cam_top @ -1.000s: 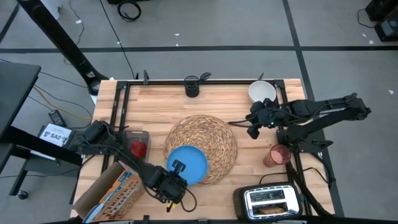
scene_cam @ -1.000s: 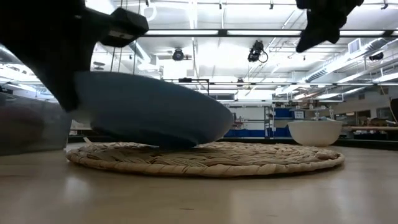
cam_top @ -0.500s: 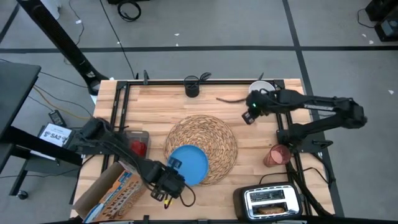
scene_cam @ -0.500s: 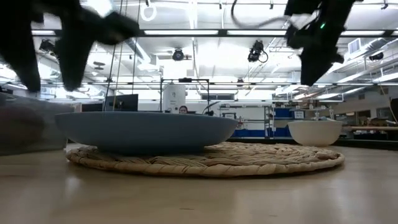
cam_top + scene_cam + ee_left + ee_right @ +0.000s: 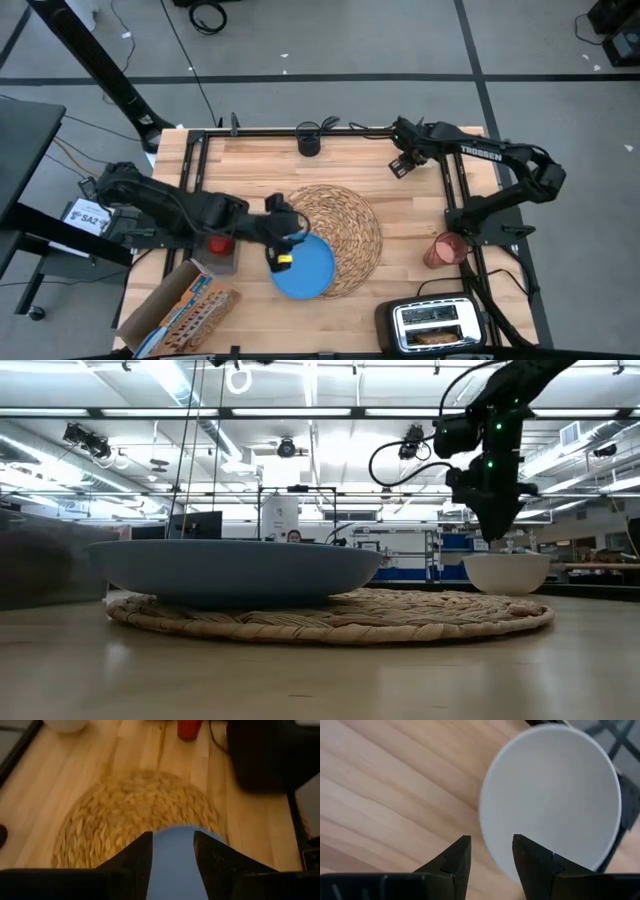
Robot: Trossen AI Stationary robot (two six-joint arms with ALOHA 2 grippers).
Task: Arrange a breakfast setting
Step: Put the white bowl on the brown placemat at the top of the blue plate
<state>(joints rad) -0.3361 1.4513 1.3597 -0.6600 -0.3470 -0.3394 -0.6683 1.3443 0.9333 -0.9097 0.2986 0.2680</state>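
Observation:
The blue plate (image 5: 308, 270) lies flat on the near-left part of the round woven placemat (image 5: 338, 228), overhanging its edge. My left gripper (image 5: 289, 250) hovers open above the plate's left rim (image 5: 172, 862), touching nothing. The white bowl (image 5: 555, 795) stands on the table at the far right. My right gripper (image 5: 491, 842) hangs open over the bowl's rim, clear of it; in the low view it (image 5: 495, 515) is just above the bowl (image 5: 505, 572). The red cup (image 5: 443, 250) stands at the right edge.
A silver toaster (image 5: 435, 323) holding a toast slice stands at the near right. A small black cup (image 5: 308, 142) is at the far edge. A clear container with something red (image 5: 218, 243) and a cardboard box (image 5: 180, 305) sit at the left. Bare wood lies between the placemat and the bowl.
My left gripper has let go of the blue plate, which has dropped from a tilt to lie flat on the placemat. The gripper has risen and gone toward the far edge. My right gripper has swung toward the far edge and sunk over the white bowl.

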